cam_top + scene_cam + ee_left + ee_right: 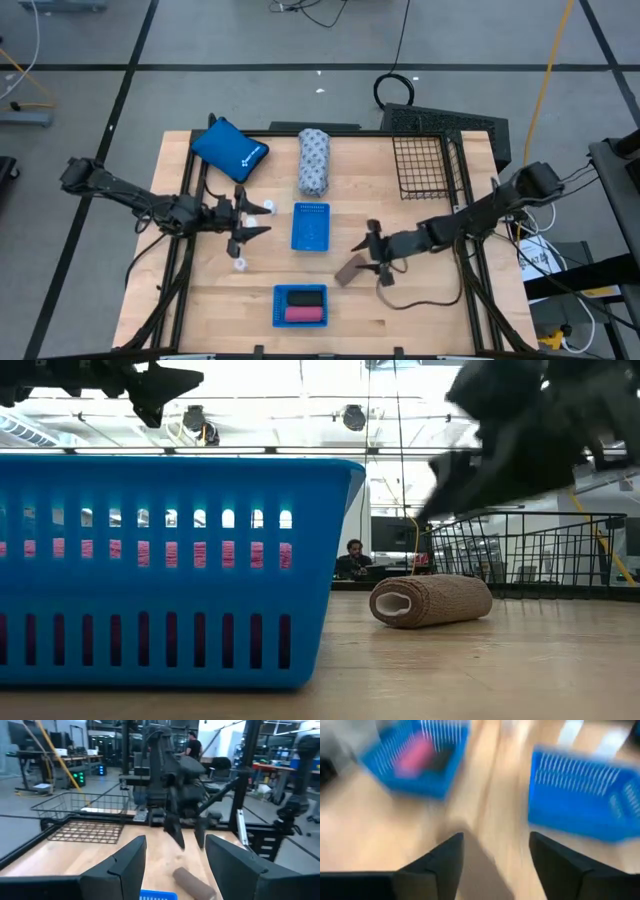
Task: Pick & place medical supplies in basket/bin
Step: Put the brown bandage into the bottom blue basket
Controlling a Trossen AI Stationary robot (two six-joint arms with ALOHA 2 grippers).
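A brown bandage roll (350, 270) lies on its side on the wooden table, also seen in the low view (430, 600). My right gripper (366, 256) hangs just above it, open, with nothing between its fingers (495, 840). My left gripper (262, 220) stands open and level at the table's left, with nothing between its fingers either (176, 840). One tiny white bottle (268, 207) lies by its far finger, another (240, 265) nearer the front. The white dotted roll (313, 162) lies at the back. The black wire basket (430, 165) stands at the back right.
A blue tray (311, 226) sits at the table's middle. A second blue tray (300, 305) at the front holds a black and a pink block. A blue pouch (230, 150) lies at the back left. Bare wood shows between the trays and the basket.
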